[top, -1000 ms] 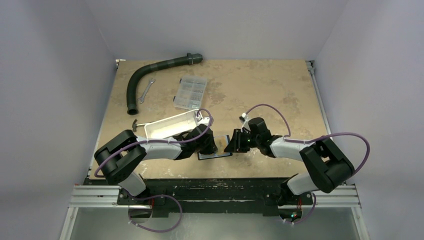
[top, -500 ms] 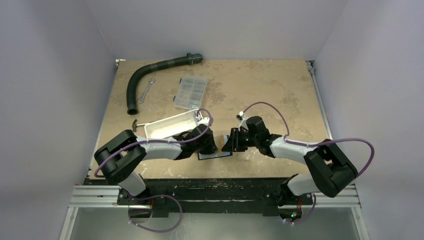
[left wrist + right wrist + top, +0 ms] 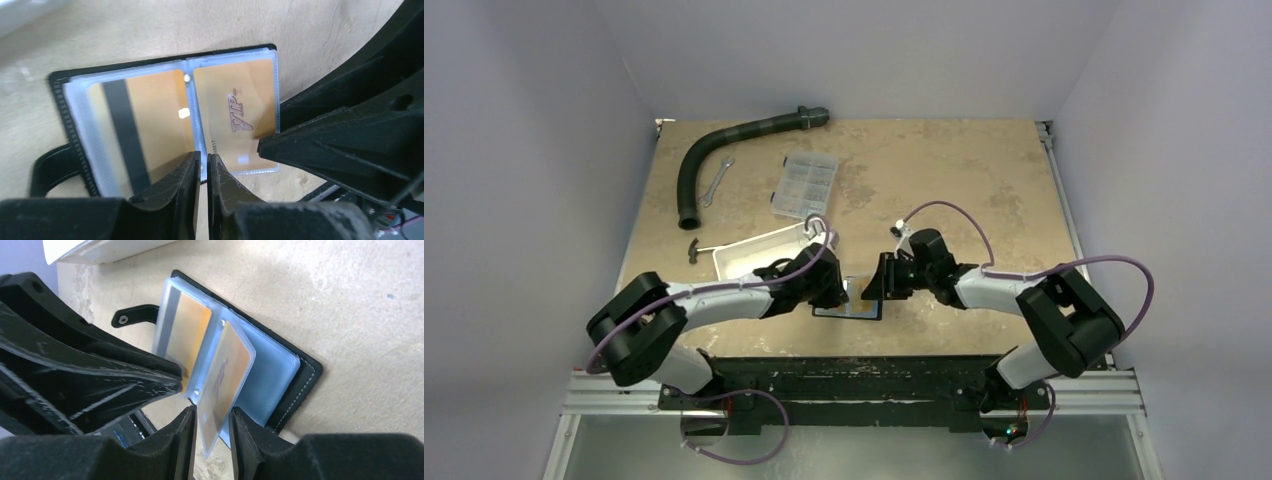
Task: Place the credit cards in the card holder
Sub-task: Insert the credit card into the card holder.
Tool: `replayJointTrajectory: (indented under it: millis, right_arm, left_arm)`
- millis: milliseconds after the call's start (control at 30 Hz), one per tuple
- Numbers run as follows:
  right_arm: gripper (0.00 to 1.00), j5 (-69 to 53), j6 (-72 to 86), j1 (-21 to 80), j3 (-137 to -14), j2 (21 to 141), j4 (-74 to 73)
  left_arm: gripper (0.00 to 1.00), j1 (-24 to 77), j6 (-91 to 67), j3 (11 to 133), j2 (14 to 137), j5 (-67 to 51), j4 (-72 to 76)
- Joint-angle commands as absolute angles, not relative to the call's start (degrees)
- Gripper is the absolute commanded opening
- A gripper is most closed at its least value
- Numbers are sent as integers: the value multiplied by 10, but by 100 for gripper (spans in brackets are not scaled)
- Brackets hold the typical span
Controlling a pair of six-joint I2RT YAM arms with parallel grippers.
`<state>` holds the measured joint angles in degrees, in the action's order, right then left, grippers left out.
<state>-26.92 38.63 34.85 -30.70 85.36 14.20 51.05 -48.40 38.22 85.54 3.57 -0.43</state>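
The card holder [image 3: 849, 309] lies open on the table between both grippers, its black cover [image 3: 302, 380] under clear sleeves. One orange-yellow credit card [image 3: 160, 115] shows its black stripe in the left sleeve. A second, marked VIP [image 3: 245, 102], sits in a sleeve leaf [image 3: 227, 370] raised on edge. My left gripper [image 3: 203, 159] is by the sleeves' spine at its near end, jaws almost together. My right gripper [image 3: 212, 415] straddles the raised leaf, its jaws wider apart than the leaf is thick. In the top view the left gripper [image 3: 836, 288] and right gripper [image 3: 882, 287] almost meet.
A white tray [image 3: 759, 252] stands just behind the left gripper, with a small hammer-like tool [image 3: 699, 247] at its left. Farther back are a clear compartment box [image 3: 805, 185], a wrench [image 3: 715, 182] and a black hose [image 3: 724, 150]. The holder's strap [image 3: 135, 316] sticks out sideways.
The right gripper has slid left toward the left gripper. The left arm's elbow has swung left and stretched out. The holder stays between them.
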Motion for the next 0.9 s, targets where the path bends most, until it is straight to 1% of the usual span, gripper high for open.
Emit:
replayJointTrajectory:
  millis: [0,100,233,300,367,433,467,533,600,767,867]
  right_arm:
    - [37,-287,386,352,-342,857,167]
    - [38,-288,385,357,-353,862,164]
    - [39,-293,393,379,-381,879,168]
    - [42,-292,401,401,-403,894,175]
    - [47,-302,402,425,-430,913,184]
    - [50,-337,396,434,-449,928,194]
    - [52,-348,398,433,-447,928,200]
    - [58,-332,391,423,-432,909,189]
    - [61,-313,375,414,-419,889,167]
    - [63,-269,352,402,-381,839,122]
    - [62,-265,356,399,-354,824,123]
  left_arm:
    - [17,476,-480,388,780,4,-57]
    - [21,447,-480,391,739,-36,-72]
    - [22,406,-453,409,691,-28,-130]
    - [23,391,-427,417,669,-5,-160]
    - [25,383,-408,427,654,30,-190]
    - [26,377,-394,434,645,54,-214]
    - [28,376,-389,436,643,61,-220]
    - [29,376,-382,434,645,65,-229]
    - [30,376,-379,423,655,52,-223]
    - [20,379,-386,373,695,5,-163]
    - [18,411,-401,358,715,23,-144]
